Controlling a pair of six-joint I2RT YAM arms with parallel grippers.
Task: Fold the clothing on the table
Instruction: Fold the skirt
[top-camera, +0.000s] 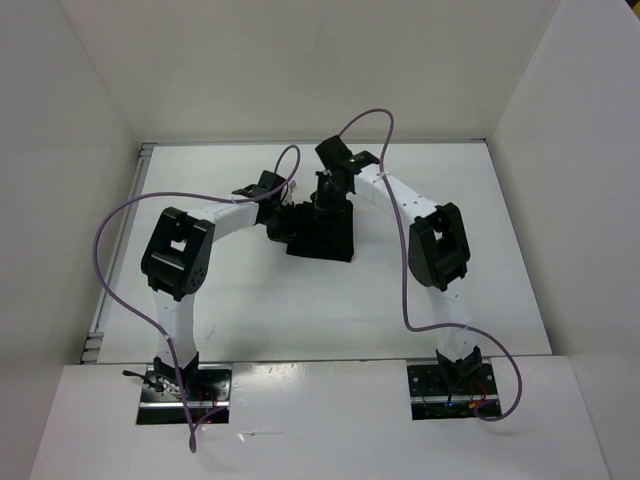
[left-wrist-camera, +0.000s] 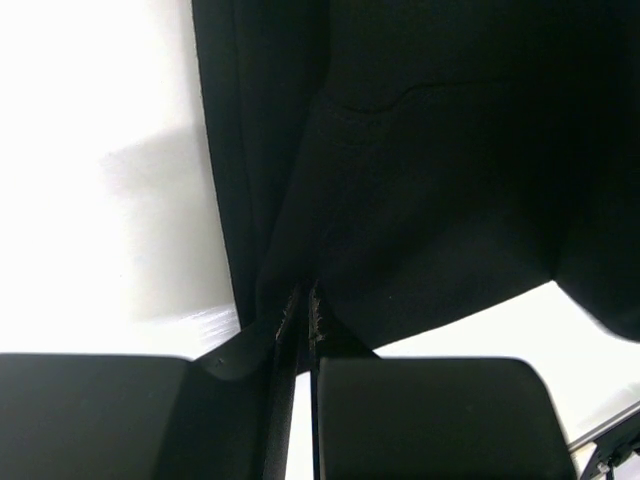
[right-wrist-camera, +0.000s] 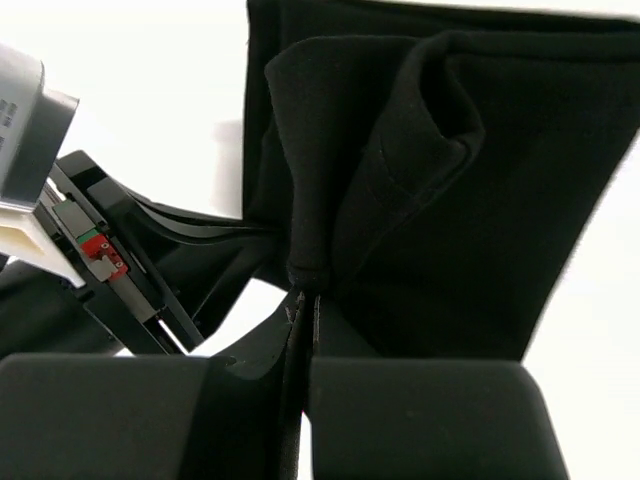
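The black clothing (top-camera: 325, 238) lies bunched in the middle of the white table (top-camera: 250, 300), partly lifted between both arms. My left gripper (top-camera: 284, 214) sits at the cloth's left edge. In the left wrist view its jaws (left-wrist-camera: 306, 297) are shut on an edge of the clothing (left-wrist-camera: 420, 180), which hangs away from them. My right gripper (top-camera: 328, 200) holds part of the cloth up off the table. In the right wrist view it (right-wrist-camera: 305, 290) is shut on a rolled fold of the clothing (right-wrist-camera: 450, 200). The pinched spots themselves are dark and hard to make out.
White upright walls (top-camera: 80, 150) enclose the table on three sides. The left arm's wrist body (right-wrist-camera: 100, 260) is close beside the right gripper. Purple cables (top-camera: 120, 270) loop off both arms. Bare tabletop (left-wrist-camera: 100, 150) lies left of the cloth.
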